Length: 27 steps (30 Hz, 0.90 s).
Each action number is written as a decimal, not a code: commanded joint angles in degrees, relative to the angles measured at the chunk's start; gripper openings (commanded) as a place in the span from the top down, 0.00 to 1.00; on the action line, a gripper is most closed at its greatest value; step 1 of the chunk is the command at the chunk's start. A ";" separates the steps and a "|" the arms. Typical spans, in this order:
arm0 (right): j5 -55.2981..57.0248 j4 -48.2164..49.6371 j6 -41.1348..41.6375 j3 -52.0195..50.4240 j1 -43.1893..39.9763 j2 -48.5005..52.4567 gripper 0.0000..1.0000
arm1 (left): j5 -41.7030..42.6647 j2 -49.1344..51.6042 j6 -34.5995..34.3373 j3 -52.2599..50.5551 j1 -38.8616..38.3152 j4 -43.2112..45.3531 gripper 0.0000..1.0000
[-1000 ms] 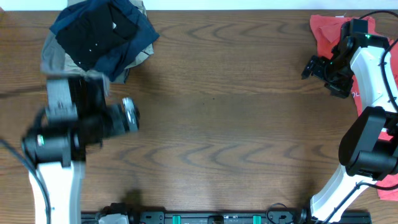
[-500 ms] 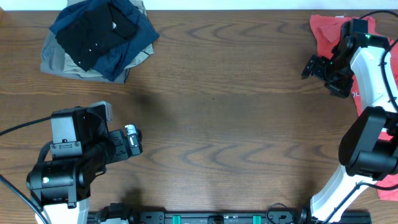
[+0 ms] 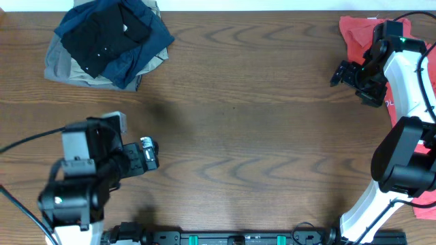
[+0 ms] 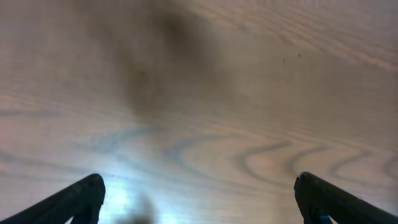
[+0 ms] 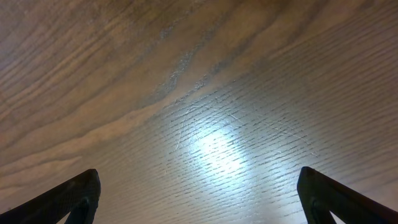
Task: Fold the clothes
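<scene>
surface [image 3: 259, 122]: wood | black garment [image 3: 102, 34]: lies folded-looking atop the pile [image 3: 68, 68] at the far left corner | left fingers [image 4: 84, 196]: wide, empty, well apart from it | right fingers [image 5: 78, 193]: wide, empty | step: fold seems finished | next: likely fetching another piece, needing a long reach

Your left arm [image 3: 71, 178] has white links, black joints, a black cable [image 3: 30, 138]. Your right arm [image 3: 409, 75] matches, green light [image 3: 403, 40] lit

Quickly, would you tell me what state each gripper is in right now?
Left gripper: open, holding nothing.
Right gripper: open, holding nothing.
</scene>
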 commanded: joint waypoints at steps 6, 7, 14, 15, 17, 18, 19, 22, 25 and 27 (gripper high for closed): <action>0.57 -0.04 -0.48 0.81 -0.04 0.46 0.01 | 0.02 -19.50 0.31 -26.56 -0.87 26.27 0.02; 0.57 -0.04 -0.48 0.81 -0.04 0.46 0.01 | 0.02 -22.27 0.31 -29.99 -0.87 29.53 0.02; 0.57 -0.04 -0.48 0.81 -0.04 0.46 0.01 | 0.00 -34.01 0.33 -43.95 -0.87 42.40 0.02; 0.57 -0.04 -0.48 0.81 -0.04 0.46 0.01 | 0.00 -34.67 0.31 -45.20 -0.87 44.63 0.02; 0.57 -0.04 -0.48 0.81 -0.04 0.46 0.01 | -0.02 -36.22 0.33 -47.78 -0.90 48.59 0.02; 0.57 -0.04 -0.48 0.81 -0.04 0.46 0.01 | -0.48 -37.31 0.33 -49.05 -0.87 50.05 0.02; 0.57 -0.04 -0.48 0.81 -0.04 0.46 0.01 | -1.33 -38.53 0.33 -50.27 -0.90 51.15 0.02; 0.57 -0.04 -0.48 0.81 -0.04 0.46 0.01 | -3.30 -42.05 0.31 -52.78 -0.87 52.35 0.02; 0.57 -0.04 -0.48 0.81 -0.04 0.46 0.01 | -4.96 -44.37 0.31 -53.72 -0.87 53.48 0.02; 0.57 -0.04 -0.48 0.81 -0.04 0.46 0.01 | -6.60 -45.31 0.33 -53.83 -0.87 53.88 0.02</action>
